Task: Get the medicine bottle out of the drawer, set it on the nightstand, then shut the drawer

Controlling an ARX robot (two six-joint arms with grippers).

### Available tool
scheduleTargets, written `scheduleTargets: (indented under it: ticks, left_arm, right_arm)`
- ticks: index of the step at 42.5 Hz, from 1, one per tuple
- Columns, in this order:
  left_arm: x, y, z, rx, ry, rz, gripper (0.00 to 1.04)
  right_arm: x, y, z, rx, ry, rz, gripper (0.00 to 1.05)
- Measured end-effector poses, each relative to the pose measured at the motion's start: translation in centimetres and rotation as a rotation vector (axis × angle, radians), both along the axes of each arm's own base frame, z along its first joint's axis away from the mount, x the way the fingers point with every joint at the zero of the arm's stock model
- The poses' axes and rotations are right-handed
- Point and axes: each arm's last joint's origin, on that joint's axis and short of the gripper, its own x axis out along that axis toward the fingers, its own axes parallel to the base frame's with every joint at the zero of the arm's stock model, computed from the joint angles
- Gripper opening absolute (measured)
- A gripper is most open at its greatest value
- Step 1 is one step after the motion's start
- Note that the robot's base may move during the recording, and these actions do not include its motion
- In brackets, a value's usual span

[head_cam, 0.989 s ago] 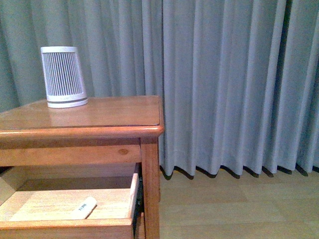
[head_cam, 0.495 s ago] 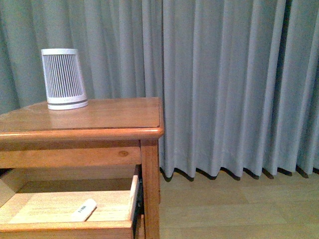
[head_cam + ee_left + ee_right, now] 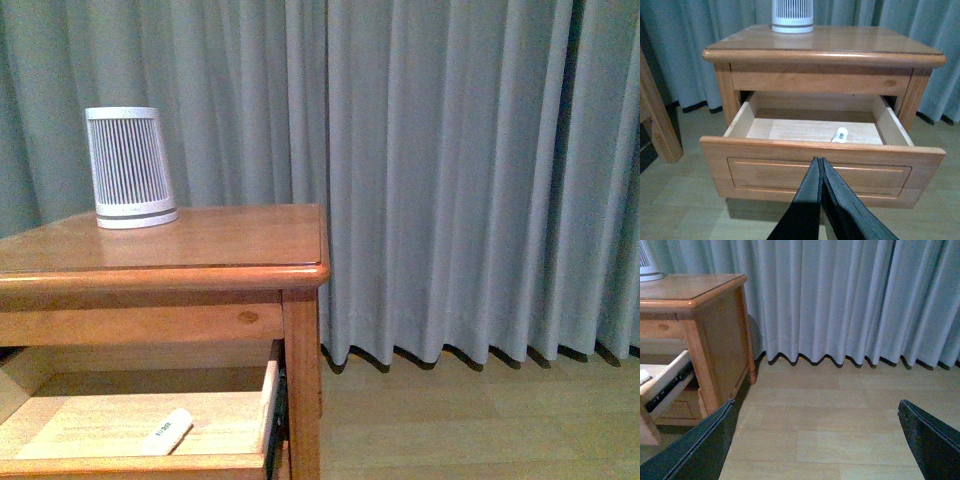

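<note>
Drawer [image 3: 755, 172]: the upper drawer, pulled open, with its pale interior exposed.
Medicine bottle [image 3: 840, 134]: lies on its side on the drawer floor, right of centre and near the front panel, clear of both grippers.
Nightstand [image 3: 850, 46]: a white ribbed cylinder [image 3: 130, 168] stands upright at the rear of the top.
Left gripper [image 3: 819, 161]: fingers pressed together, nothing visible between them. The tips are level with the upper edge of the drawer front at mid-width.
Right gripper [image 3: 816, 405]: fingers spread wide and empty, above the wood floor [image 3: 805, 385] beside the nightstand, facing the curtain [image 3: 840, 300].

White medicine bottle [image 3: 167, 431], honey-brown nightstand [image 3: 200, 270], grey curtain [image 3: 450, 170]
</note>
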Motion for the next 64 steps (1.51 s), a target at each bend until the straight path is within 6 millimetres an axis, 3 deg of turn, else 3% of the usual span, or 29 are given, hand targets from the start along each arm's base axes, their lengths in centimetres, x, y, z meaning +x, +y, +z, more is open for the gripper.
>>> scheduleTargets:
  ticks: [6, 24, 45, 50, 57, 64]
  left_arm:
    - [-0.2, 0.0, 0.1, -0.001, -0.017, -0.001, 0.05]
    - [-0.2, 0.0, 0.1, 0.0, -0.017, -0.001, 0.98]
    - [-0.2, 0.0, 0.1, 0.0, -0.017, 0.0, 0.98]
    - [-0.2, 0.0, 0.1, 0.0, -0.017, 0.0, 0.98]
    - [-0.2, 0.0, 0.1, 0.0, -0.017, -0.002, 0.98]
    - [-0.2, 0.0, 0.1, 0.0, -0.017, -0.002, 0.98]
  right_arm:
    - [0.0, 0.0, 0.0, 0.0, 0.0, 0.0, 0.98]
    - [0.0, 0.0, 0.0, 0.0, 0.0, 0.0, 0.98]
    - [0.0, 0.0, 0.0, 0.004, 0.008, -0.004, 0.98]
    - [0.4, 0.1, -0.3, 0.042, 0.26, -0.206, 0.98]
    - [3.5, 0.3, 1.8, 0.061, 0.332, -0.265, 0.98]
    - [8.6, 1.0, 5.1, 0.063, 0.388, -0.234, 0.98]
